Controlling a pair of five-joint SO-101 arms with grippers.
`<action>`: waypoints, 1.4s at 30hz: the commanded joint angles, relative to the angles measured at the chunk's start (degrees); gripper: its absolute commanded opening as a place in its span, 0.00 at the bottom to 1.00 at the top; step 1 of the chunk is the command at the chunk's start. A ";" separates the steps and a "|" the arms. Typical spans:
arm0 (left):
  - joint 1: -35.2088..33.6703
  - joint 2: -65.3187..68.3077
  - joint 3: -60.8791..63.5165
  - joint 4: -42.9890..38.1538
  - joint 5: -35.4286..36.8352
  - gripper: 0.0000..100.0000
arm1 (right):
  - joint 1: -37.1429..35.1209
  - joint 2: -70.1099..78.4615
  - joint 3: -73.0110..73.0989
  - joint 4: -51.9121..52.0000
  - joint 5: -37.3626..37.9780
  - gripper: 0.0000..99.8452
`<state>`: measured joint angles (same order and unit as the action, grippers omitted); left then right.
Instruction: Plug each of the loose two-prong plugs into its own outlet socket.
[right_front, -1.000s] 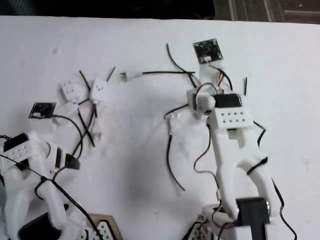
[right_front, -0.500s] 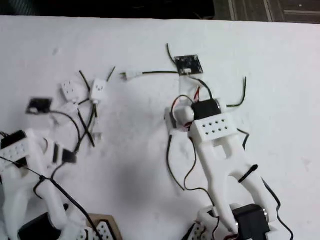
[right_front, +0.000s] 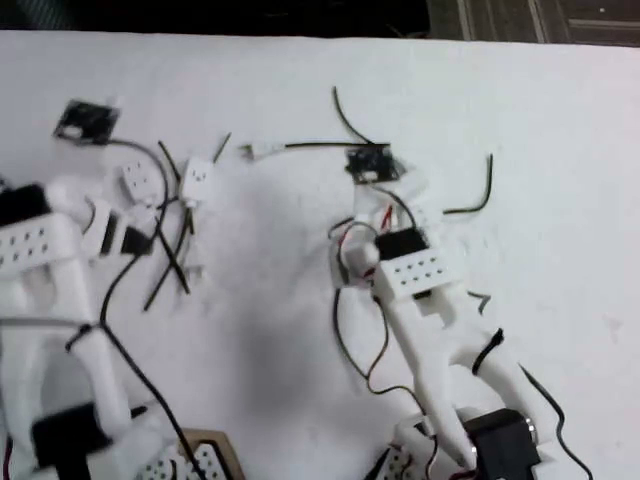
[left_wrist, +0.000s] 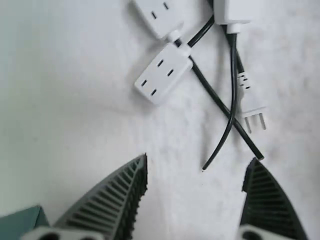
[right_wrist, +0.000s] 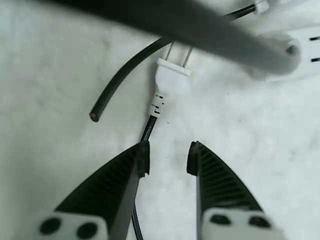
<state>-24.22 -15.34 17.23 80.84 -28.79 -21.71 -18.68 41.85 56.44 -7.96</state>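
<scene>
My left gripper (left_wrist: 194, 197) is open above bare table, just short of a white outlet socket (left_wrist: 162, 77), a second socket (left_wrist: 157, 17) and a loose two-prong plug (left_wrist: 255, 118) on a black cord. From above, these sockets (right_front: 198, 178) lie at the left beside my left gripper (right_front: 135, 240). My right gripper (right_wrist: 167, 162) is open, its fingertips right behind another white plug (right_wrist: 169, 80) whose cord runs back under one finger (right_wrist: 131, 172). That plug (right_front: 345, 248) lies mid-table at my right gripper (right_front: 350, 268). A third plug (right_front: 262, 151) lies farther back.
Loose black cord pieces (right_front: 170, 255) cross among the sockets at the left. A short cord end (right_wrist: 117, 85) lies beside the right plug, and a white socketed piece (right_wrist: 306, 47) sits at that view's edge. A blurred arm cable (right_wrist: 190, 22) crosses close to the lens.
The left arm has swung away from the near edge toward the sockets. The right arm has pulled back and leftward, bringing its gripper over the mid-table plug.
</scene>
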 joint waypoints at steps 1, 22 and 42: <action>2.95 10.07 -11.52 2.64 0.26 0.31 | -0.40 -2.33 0.00 -1.89 0.09 0.12; 7.87 64.92 -69.10 4.57 0.79 0.20 | 0.13 -2.33 0.09 -1.63 0.18 0.12; 23.43 71.69 -80.70 21.54 4.04 0.20 | 2.42 -2.33 -0.09 -1.80 0.18 0.12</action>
<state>-1.54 57.71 -63.38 101.85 -25.36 -19.78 -18.77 42.20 55.21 -7.96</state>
